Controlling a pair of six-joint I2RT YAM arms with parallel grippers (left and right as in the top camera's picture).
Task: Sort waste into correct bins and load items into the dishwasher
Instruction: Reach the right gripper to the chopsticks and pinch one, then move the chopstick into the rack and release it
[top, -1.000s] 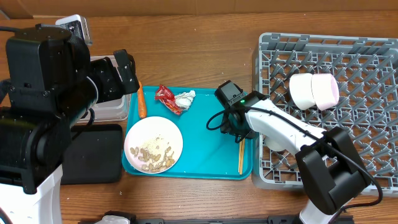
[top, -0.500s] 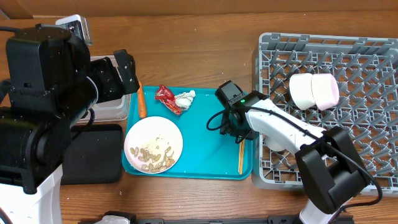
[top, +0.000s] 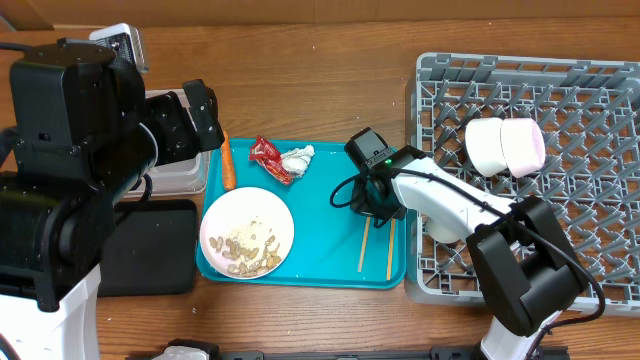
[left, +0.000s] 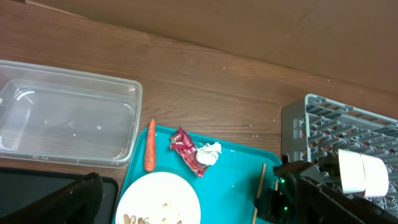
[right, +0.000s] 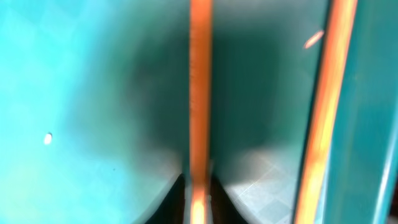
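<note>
On the smooth teal tray (top: 330, 245), at the lower centre of the overhead view, a thin, straight wooden chopstick (top: 364, 246) is pinched between the narrowly set right fingers (right: 179, 205). A second chopstick (top: 390, 250) lies just beside it. Earlier, the two sticks lay touching there. The left fingers (left: 84, 199) are fully spread.
</note>
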